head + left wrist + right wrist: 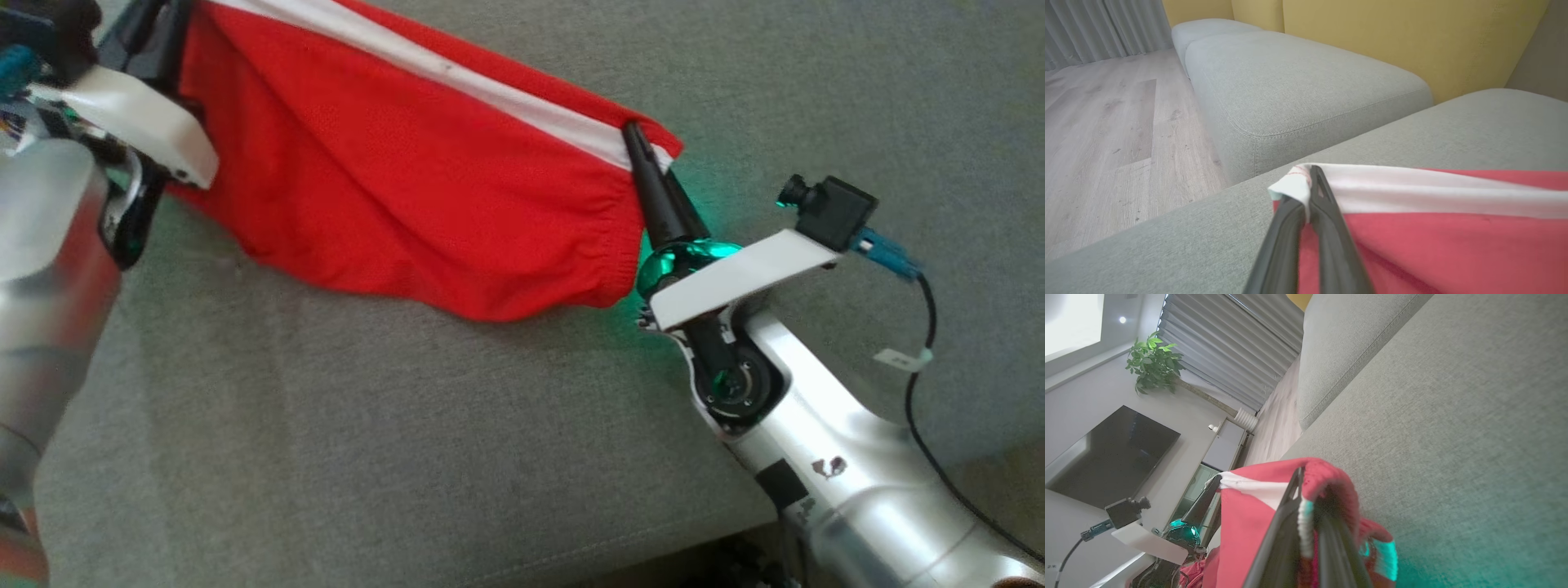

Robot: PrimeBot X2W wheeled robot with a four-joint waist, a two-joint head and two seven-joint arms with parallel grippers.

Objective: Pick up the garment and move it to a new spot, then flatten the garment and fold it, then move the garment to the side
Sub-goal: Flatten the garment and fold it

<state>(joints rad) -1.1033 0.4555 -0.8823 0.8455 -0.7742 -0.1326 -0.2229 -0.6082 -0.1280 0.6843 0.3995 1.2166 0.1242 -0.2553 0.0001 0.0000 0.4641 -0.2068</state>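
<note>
Over the grey seat [408, 441], the red garment [392, 196] hangs stretched between both arms, spanning the seat's far part from left to right.

Left gripper [1309, 185]: fingers together, clamped on a corner of the garment where the white stripe [1433, 192] ends. That corner is pinched between the tips and folds over the left finger. It is held above the seat's far left part.

Right gripper [641, 159]: fingers together, clamped on the gathered waistband [608, 245] end of the garment. Red cloth bunches over the right finger in the right wrist view. It is held further right over the seat, about as high as the left corner.

Garment: the stripe runs taut along the upper edge from one gripper to the other. The red body sags below in a curve toward the seat; whether the lowest fold touches the seat, cannot tell.

Green glow [702, 208] from the right wrist falls on the seat beside the right gripper.

Beyond the seat's far edge: a second grey cushion [1298, 81], just beside it, with wood floor [1106, 130] in front and a yellow backrest [1392, 36] behind.
</note>
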